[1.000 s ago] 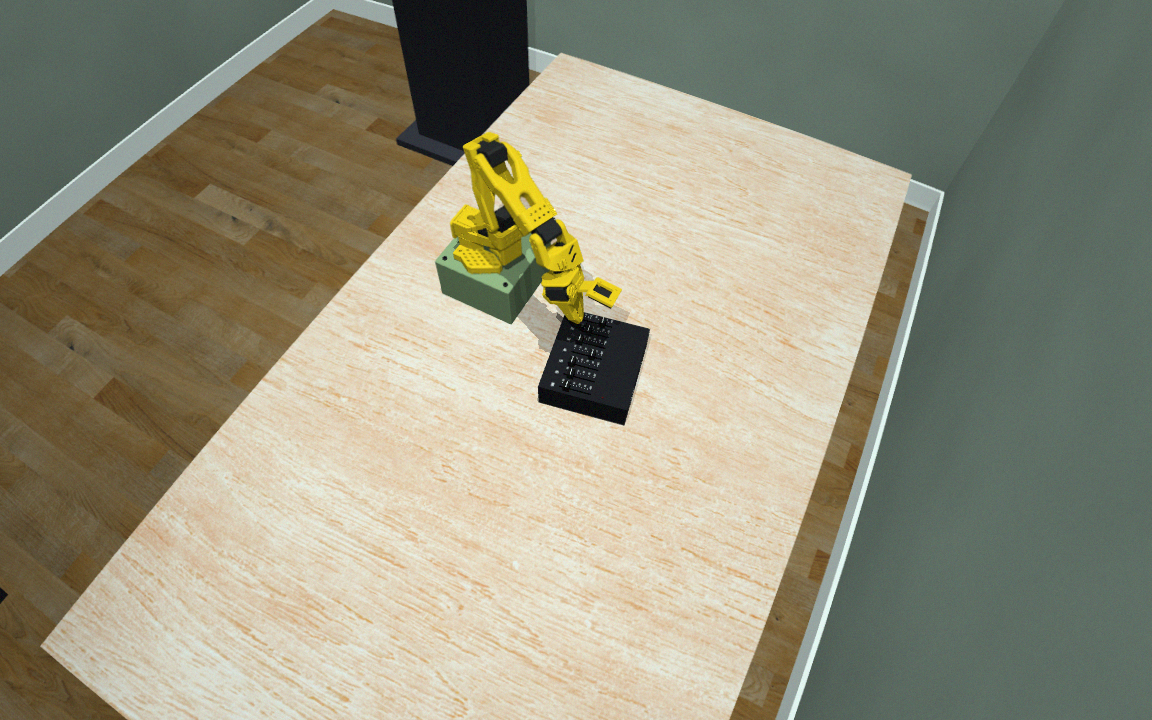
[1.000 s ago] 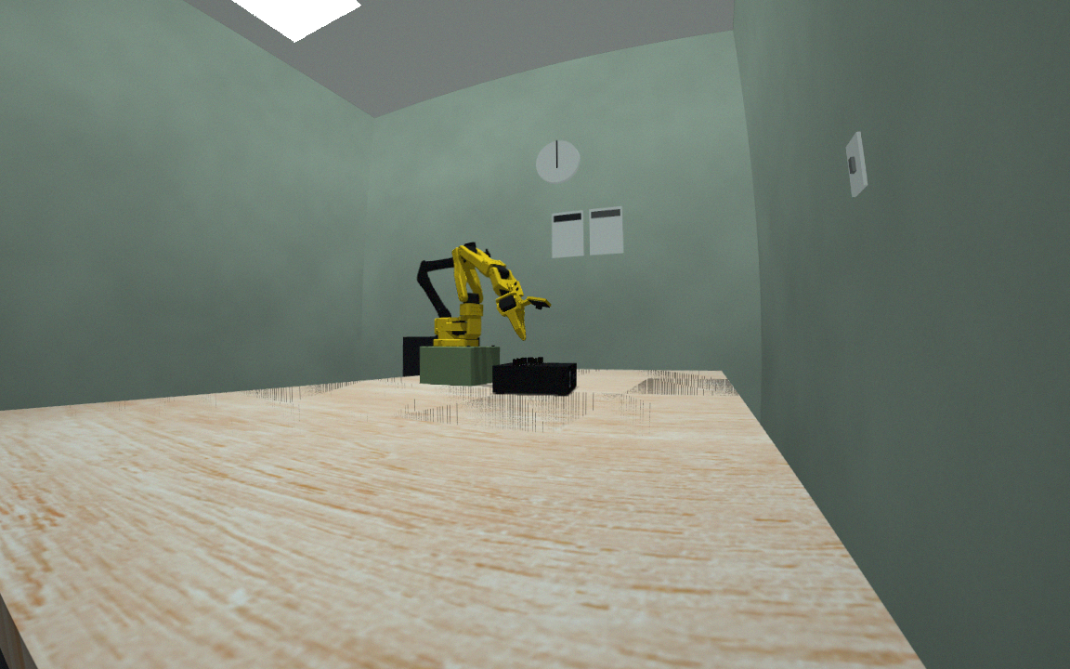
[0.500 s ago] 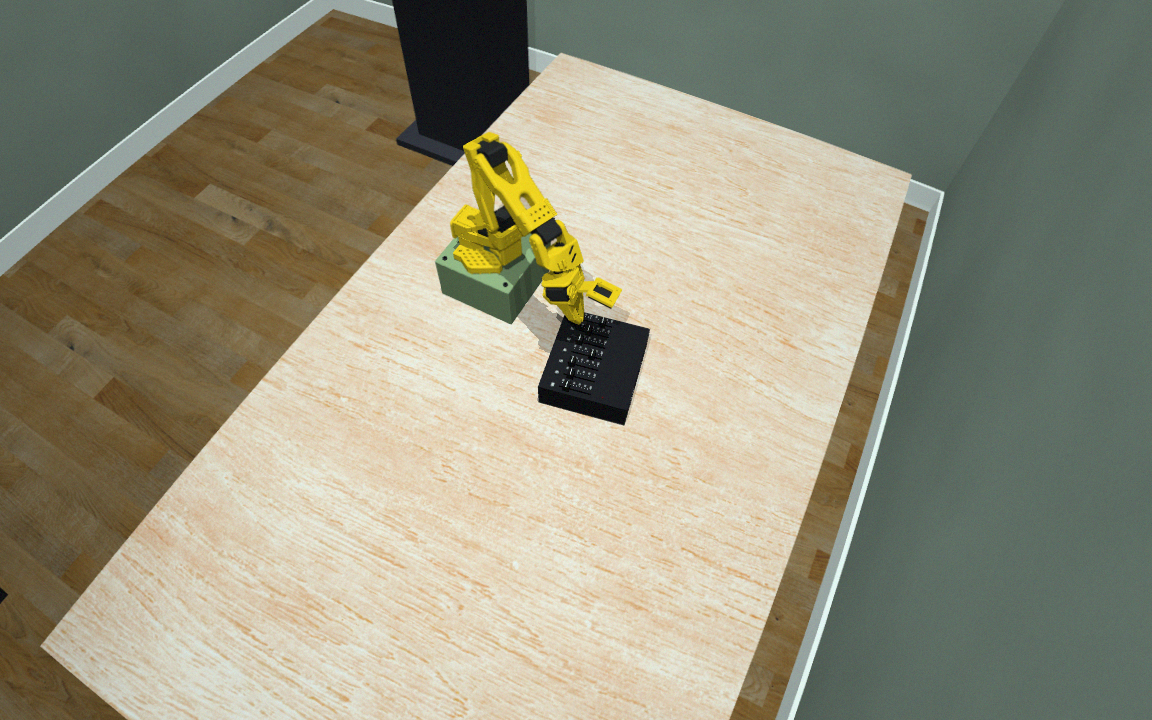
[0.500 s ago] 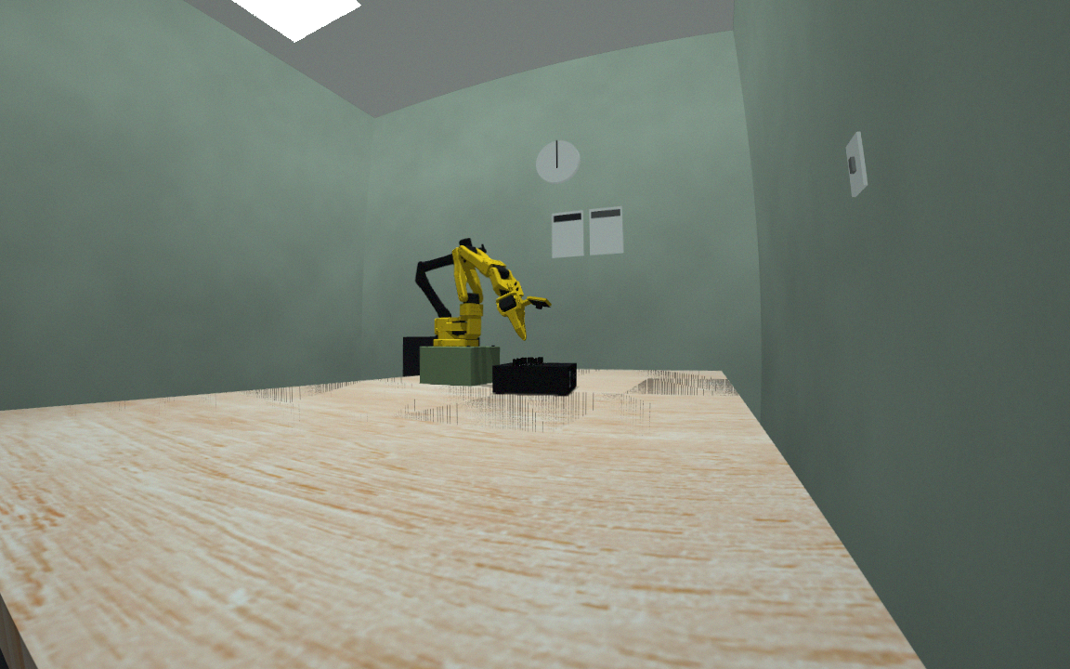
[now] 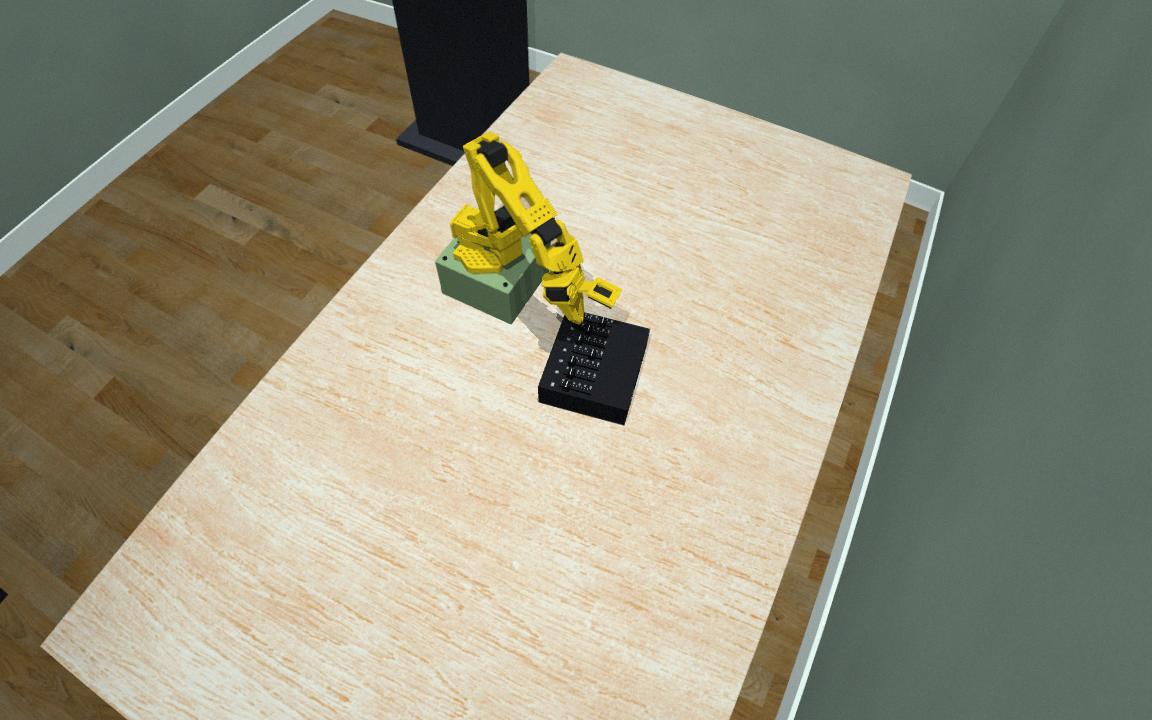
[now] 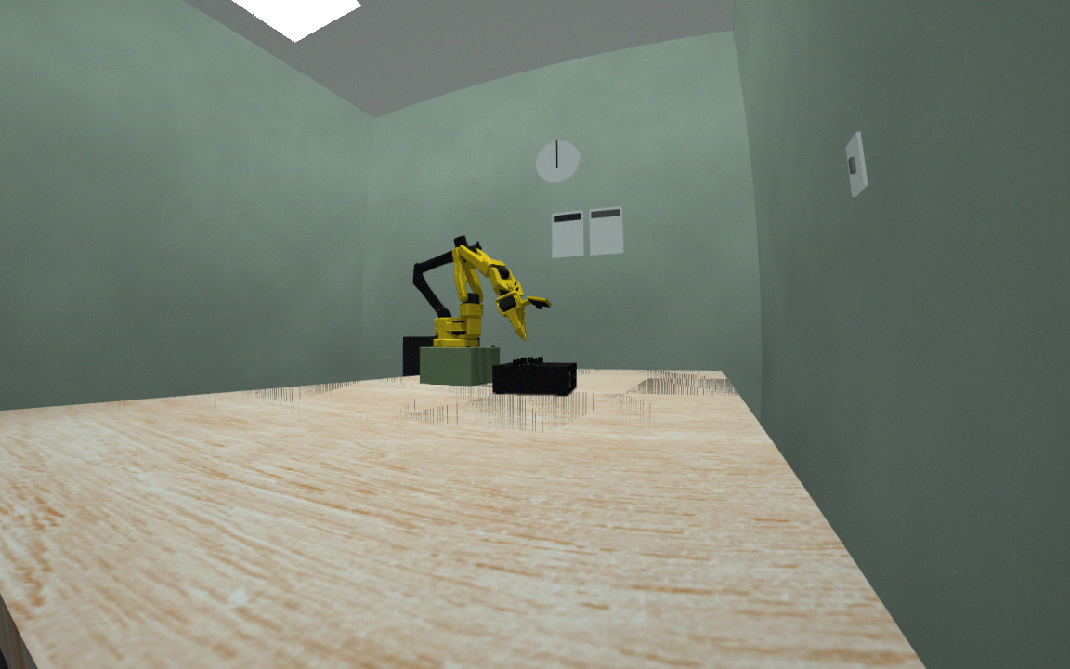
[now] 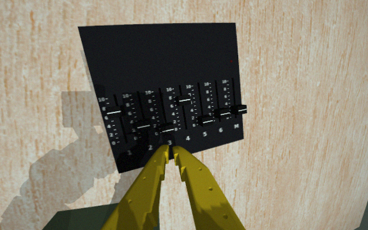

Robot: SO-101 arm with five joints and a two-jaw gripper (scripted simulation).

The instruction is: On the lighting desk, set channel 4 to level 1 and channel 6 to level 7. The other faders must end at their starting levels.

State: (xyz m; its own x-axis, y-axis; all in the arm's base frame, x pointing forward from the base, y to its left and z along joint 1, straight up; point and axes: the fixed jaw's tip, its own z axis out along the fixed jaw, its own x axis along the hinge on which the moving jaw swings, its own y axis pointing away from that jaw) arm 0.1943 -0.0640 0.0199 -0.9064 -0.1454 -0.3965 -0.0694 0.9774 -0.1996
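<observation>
The black lighting desk [image 5: 620, 367] [image 6: 535, 379] [image 7: 158, 54] lies on the table in front of the arm. In the wrist view, the channel 4 fader [image 7: 184, 99] stands high, at about level 7. The channel 6 fader [image 7: 225, 113] stands low, at about level 2. The channel 1 fader [image 7: 114, 112] is fairly high; the faders of channel 2 [image 7: 143, 126], channel 3 [image 7: 168, 129], channel 5 [image 7: 207, 121] and M [image 7: 242, 109] are low. My gripper [image 5: 576, 322] [image 6: 525, 338] [image 7: 171, 151] is shut and empty. Its tips hang above the desk, appearing just below the 3 label in the wrist view.
The arm stands on a green base block [image 5: 480, 289] [image 6: 455, 366] beside the desk, on the wooden table [image 5: 437, 537] [image 6: 406, 532]. A tall dark panel [image 5: 468, 71] stands behind the table's far left edge. The arm's shadow falls across the desk's channel 1 and 2 side.
</observation>
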